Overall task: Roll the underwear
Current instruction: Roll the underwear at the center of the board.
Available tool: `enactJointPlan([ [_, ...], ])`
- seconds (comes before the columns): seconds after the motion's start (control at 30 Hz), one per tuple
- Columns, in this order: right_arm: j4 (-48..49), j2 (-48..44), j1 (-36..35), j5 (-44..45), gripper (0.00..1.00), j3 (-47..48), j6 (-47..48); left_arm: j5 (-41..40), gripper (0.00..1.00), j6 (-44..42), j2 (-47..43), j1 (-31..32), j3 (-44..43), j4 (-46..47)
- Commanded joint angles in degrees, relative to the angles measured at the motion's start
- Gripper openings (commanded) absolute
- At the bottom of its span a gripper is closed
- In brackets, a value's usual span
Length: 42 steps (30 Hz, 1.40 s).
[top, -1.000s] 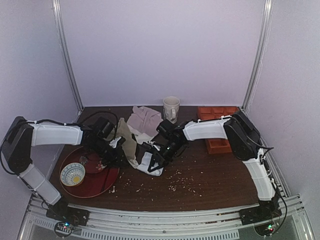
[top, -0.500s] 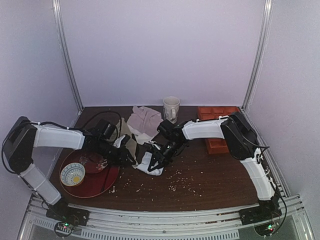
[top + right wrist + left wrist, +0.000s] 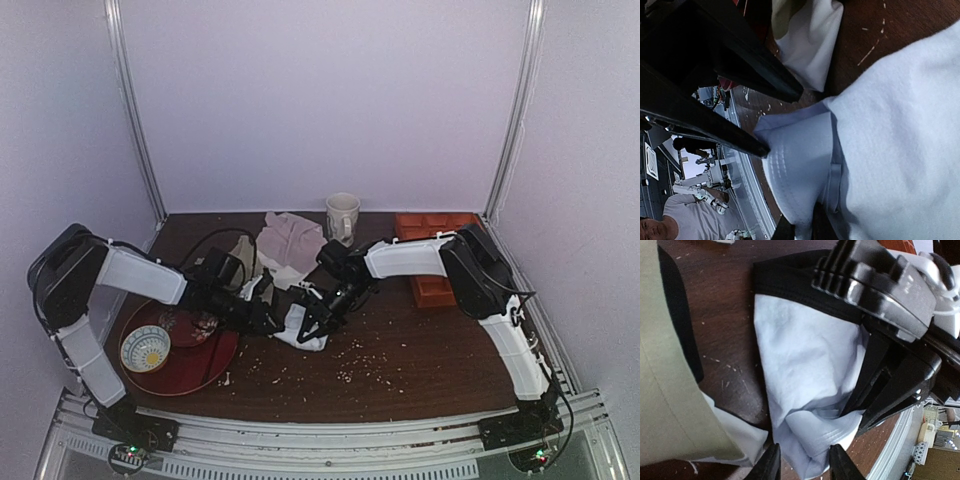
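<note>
underwear: bunched white heap with a black hem, on the brown table near its middle, between both grippers | right gripper: clamped tight on a folded edge (stitched seam plain in its wrist view) | left gripper: jaws part-way apart, astride a loose fold | olive garment: just beside | red plate with bowl: farther left

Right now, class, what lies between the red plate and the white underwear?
The left gripper lies there, its tips close to the underwear, just past the rim of the plate. The top view shows it best.
</note>
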State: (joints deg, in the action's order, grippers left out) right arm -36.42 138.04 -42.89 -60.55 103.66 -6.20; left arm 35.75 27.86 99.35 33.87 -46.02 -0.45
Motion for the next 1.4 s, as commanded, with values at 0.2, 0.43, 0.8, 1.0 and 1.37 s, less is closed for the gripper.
enactJointPlan([
  [0.2, -6.1, 3.9, 0.8, 7.0, 0.00, -1.9, 0.3, 4.9, 0.47, -0.6, 3.7, 0.8, 1.2, 8.7],
  [0.43, -5.9, 3.9, 0.8, 7.1, 0.00, -1.8, 0.2, 5.6, 0.40, 0.1, 6.4, 1.5, 0.2, 9.9],
  [0.8, -5.7, 4.1, 0.9, 7.7, 0.00, -2.0, 0.0, 5.3, 0.00, 1.1, 6.7, 1.6, -0.9, 8.0],
  [1.0, -5.2, 3.2, 1.0, 9.0, 0.03, -2.7, 0.3, 4.7, 0.00, 1.3, 6.6, 1.6, -1.8, 5.4],
  [1.37, 4.4, -8.1, 0.9, 19.8, 0.20, -10.5, -0.1, 3.3, 0.00, -0.8, 7.6, 1.6, -7.7, -7.6],
])
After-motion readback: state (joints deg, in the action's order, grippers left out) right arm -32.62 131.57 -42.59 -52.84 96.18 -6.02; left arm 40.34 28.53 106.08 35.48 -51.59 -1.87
